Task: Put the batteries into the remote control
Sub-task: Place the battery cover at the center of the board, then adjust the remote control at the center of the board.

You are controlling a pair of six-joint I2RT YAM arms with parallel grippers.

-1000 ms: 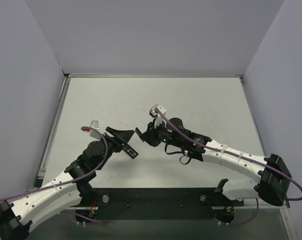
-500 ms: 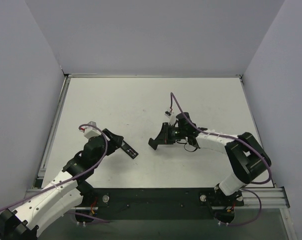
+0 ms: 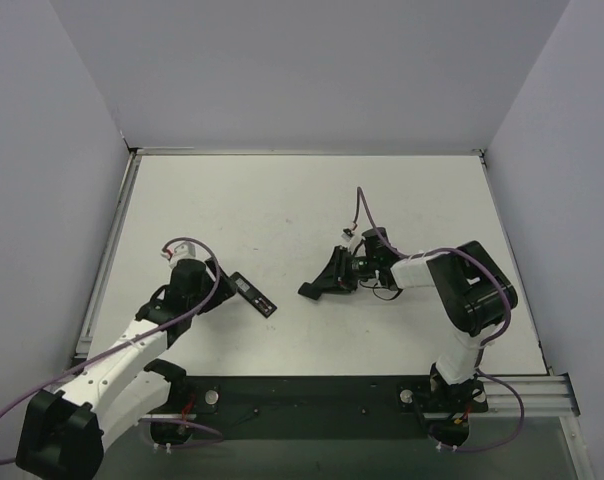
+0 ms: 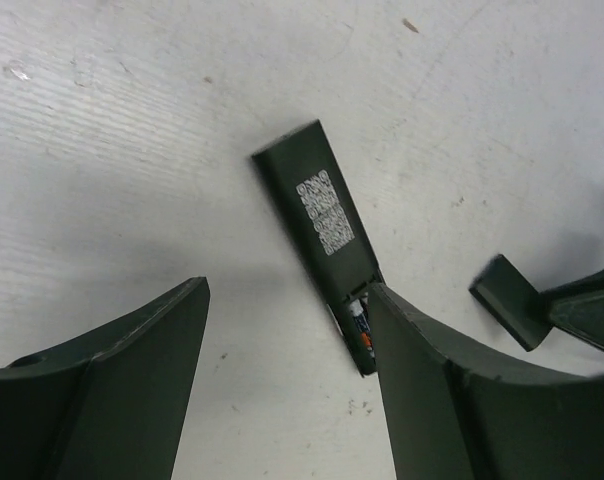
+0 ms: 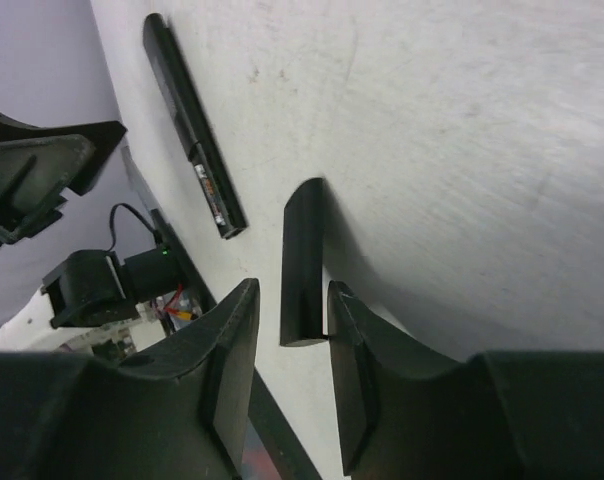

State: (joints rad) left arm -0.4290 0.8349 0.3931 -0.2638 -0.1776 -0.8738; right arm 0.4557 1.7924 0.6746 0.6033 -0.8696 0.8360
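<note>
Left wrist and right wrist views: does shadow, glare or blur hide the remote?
No. Left wrist: remote control sharp, no glare; soft shadow on the table by the left gripper. Right wrist: remote control sharp too; cover piece casts a soft shadow.

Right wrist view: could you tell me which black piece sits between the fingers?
The short cover; the longer remote control lies outside them, toward the upper left.
</note>
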